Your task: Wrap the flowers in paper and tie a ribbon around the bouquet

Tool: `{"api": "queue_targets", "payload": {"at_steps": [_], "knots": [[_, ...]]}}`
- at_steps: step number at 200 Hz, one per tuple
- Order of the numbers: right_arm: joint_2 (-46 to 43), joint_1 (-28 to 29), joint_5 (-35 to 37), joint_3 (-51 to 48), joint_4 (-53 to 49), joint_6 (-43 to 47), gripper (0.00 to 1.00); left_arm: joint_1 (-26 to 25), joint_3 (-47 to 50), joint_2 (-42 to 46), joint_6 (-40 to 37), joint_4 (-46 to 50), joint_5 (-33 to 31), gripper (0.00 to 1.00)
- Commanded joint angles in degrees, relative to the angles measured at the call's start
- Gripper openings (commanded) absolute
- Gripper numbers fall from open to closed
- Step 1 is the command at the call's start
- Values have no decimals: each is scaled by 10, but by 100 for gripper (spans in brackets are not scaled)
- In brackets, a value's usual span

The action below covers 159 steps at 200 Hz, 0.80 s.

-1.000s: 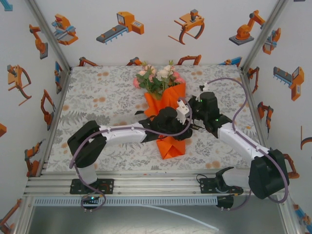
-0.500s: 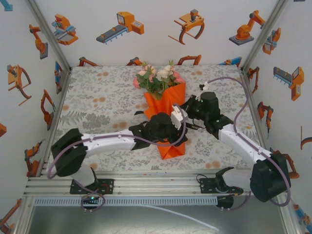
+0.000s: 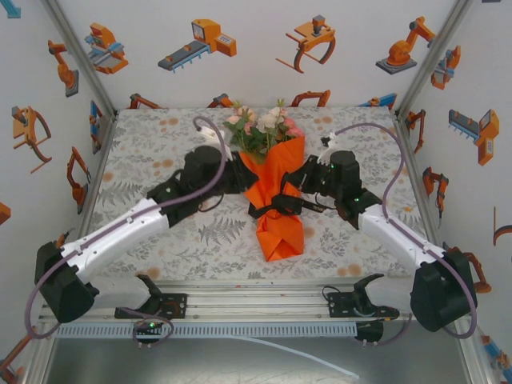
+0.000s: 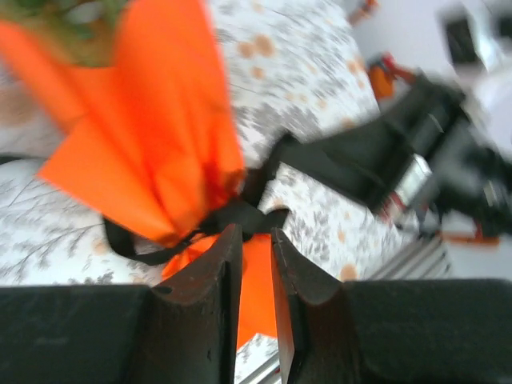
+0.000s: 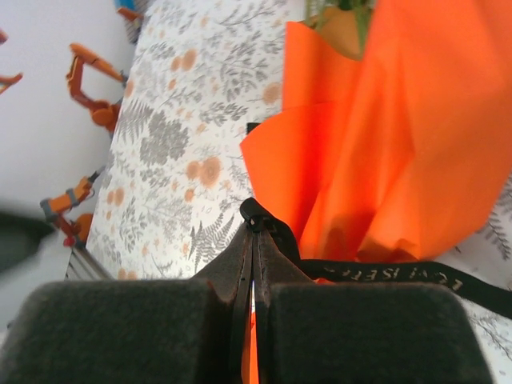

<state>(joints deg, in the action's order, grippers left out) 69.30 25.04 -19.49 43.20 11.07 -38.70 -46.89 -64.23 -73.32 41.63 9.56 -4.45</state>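
The bouquet lies mid-table: pink and white flowers [image 3: 260,124] stick out of an orange paper [image 3: 276,180] cone pointing toward me. A black ribbon [image 3: 278,206] circles its waist, knotted in front [image 4: 240,216]. My left gripper [image 3: 240,176] sits at the cone's left side. Its jaws [image 4: 256,234] are a narrow gap apart with nothing between them, just short of the knot. My right gripper [image 3: 298,190] is at the cone's right side, shut [image 5: 254,220] on a ribbon [image 5: 384,274] end that runs taut to the paper [image 5: 400,144].
The floral tablecloth [image 3: 160,160] has free room left and right of the bouquet. White walls with orange robot pictures [image 3: 200,40] close in three sides. An aluminium rail [image 3: 256,308] with the arm bases runs along the near edge.
My left arm has swung from over the bouquet's lower half out to its left side, uncovering the tied waist. Its jaws widened, then narrowed. The right gripper held its grip in place.
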Motion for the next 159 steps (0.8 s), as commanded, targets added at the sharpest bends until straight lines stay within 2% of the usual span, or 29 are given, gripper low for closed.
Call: {"api": "queue_targets", "payload": {"at_steps": [1, 27, 53, 71, 90, 123, 140, 159], "knots": [[-4, 14, -75, -16, 65, 61, 0, 16, -60, -37, 121, 116, 68, 31], [5, 36, -104, -16, 73, 100, 0, 27, -98, -91, 173, 90, 152, 44], [8, 53, -112, -17, 75, 122, 0, 28, -95, -126, 242, 44, 177, 58], [9, 59, -115, -18, 75, 126, 0, 29, -94, -145, 275, 38, 176, 60], [10, 61, -116, -20, 76, 128, 0, 29, -99, -157, 277, 35, 188, 61], [10, 62, -111, -28, 91, 127, 0, 29, -120, -183, 243, 99, 204, 57], [11, 62, -112, -33, 100, 125, 0, 28, -120, -193, 241, 113, 203, 51], [13, 62, -116, -33, 101, 124, 0, 28, -122, -206, 242, 117, 208, 31]]}}
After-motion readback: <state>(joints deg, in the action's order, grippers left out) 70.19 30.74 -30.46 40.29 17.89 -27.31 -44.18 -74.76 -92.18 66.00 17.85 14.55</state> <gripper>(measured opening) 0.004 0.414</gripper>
